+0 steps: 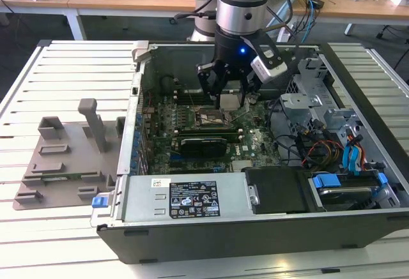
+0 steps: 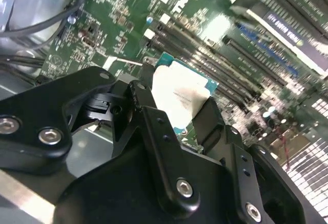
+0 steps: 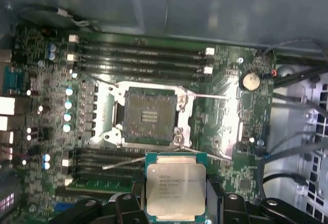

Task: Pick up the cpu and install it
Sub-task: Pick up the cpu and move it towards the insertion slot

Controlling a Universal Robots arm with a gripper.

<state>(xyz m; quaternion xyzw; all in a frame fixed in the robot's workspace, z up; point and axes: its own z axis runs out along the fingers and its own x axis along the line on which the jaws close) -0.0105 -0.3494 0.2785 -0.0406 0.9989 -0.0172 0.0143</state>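
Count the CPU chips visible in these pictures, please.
1. The cpu is held between the gripper's fingers over the motherboard, beside the empty socket. Another could be hidden elsewhere in the computer case.
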